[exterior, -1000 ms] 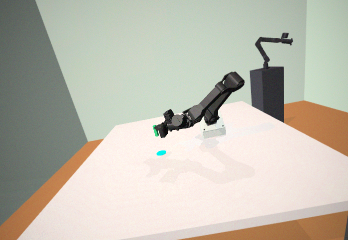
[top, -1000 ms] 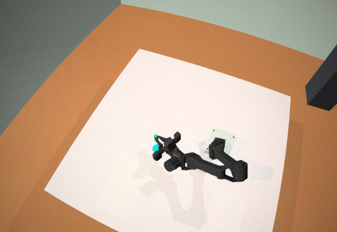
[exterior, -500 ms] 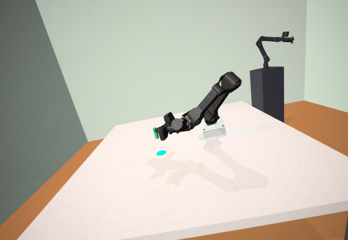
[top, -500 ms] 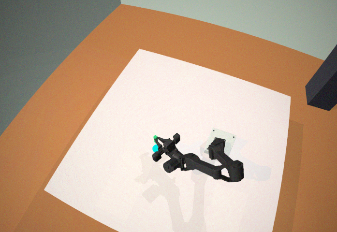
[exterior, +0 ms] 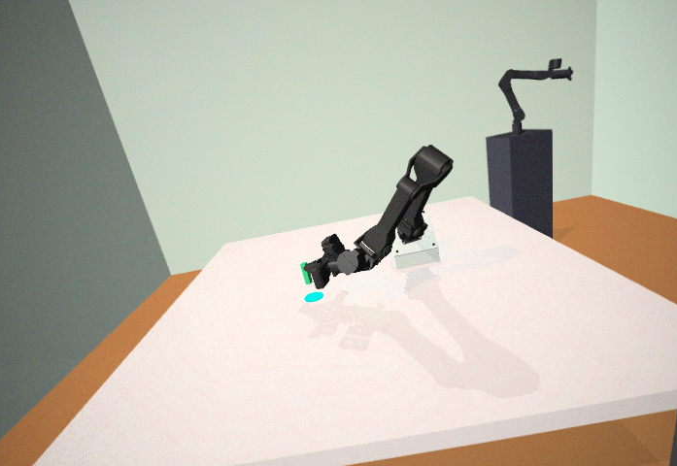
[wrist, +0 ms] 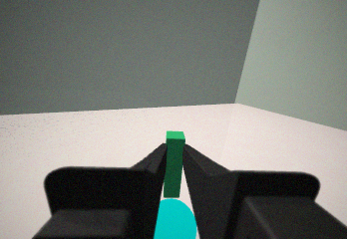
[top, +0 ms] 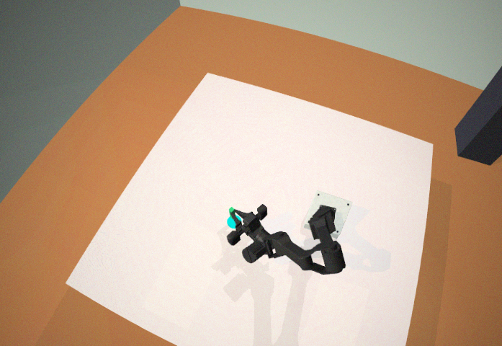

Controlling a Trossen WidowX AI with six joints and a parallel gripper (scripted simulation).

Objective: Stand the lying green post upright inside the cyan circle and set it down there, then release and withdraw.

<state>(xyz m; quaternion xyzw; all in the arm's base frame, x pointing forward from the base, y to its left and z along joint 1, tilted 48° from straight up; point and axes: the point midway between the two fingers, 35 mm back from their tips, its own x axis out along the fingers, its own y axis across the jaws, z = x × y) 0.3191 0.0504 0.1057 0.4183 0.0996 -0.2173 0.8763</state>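
Note:
The green post point(top: 231, 210) point(exterior: 306, 273) point(wrist: 173, 166) is held nearly upright, with its top leaning slightly left in the exterior view. My gripper point(top: 232, 212) point(exterior: 306, 269) point(wrist: 174, 147) is shut on the post near its upper part. The post's lower end is above the table, not touching it. The cyan circle point(top: 232, 222) point(exterior: 314, 297) point(wrist: 175, 219) lies flat on the table, below the post. In the wrist view it shows just under the post's lower end, partly hidden by the fingers.
The pale table top point(top: 284, 134) point(exterior: 240, 356) carries my arm's light base plate point(top: 338, 204) point(exterior: 417, 256). A dark pedestal point(top: 490, 114) point(exterior: 531, 176) stands beyond the table, bearing a second arm point(exterior: 509, 90). Shadows of my arm fall on the table.

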